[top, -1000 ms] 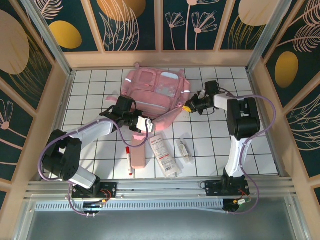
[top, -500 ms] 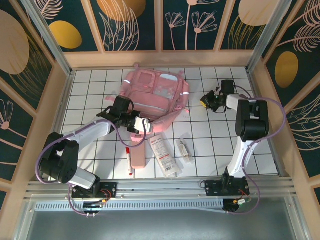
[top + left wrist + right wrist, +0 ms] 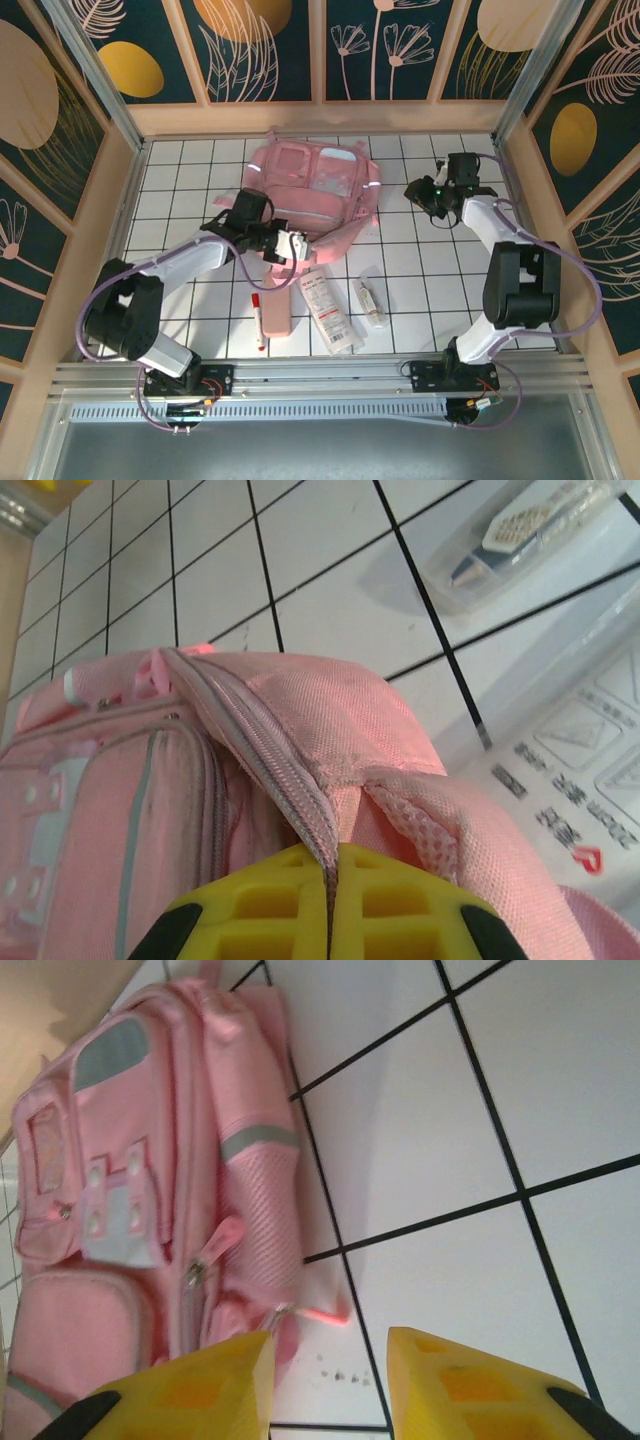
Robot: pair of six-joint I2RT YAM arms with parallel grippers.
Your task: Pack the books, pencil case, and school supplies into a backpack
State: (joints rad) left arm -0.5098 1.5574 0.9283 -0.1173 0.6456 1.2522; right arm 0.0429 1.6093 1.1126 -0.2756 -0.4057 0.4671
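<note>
"Rail [image 3: 320,372] of grey metal crossed the near edge. And past it?"

"A white tiled table [image 3: 420,290] with black grid lines. On its near part lay the pencil case [image 3: 277,308], with the marker pen [image 3: 259,322] just left of it. The white packet [image 3: 331,310] and the clear tube [image 3: 372,302] lay to its right."

"And the claws?"

"The left gripper [image 3: 330,858] was pinched tight on the backpack [image 3: 300,730], at a zip seam on its near edge. The backpack lay flat, beyond the supplies. The right gripper [image 3: 326,1350] hung over bare tile just right of it, fingers parted, holding nothing."

"Beyond?"

"A wooden wall [image 3: 320,118], then dark panels [image 3: 290,50] with gold flowers."

"Any change from a second before?"

"The right gripper had been closed at the backpack's right edge. It had since let go and drawn back toward the far right. The left one had hardly moved."
</note>
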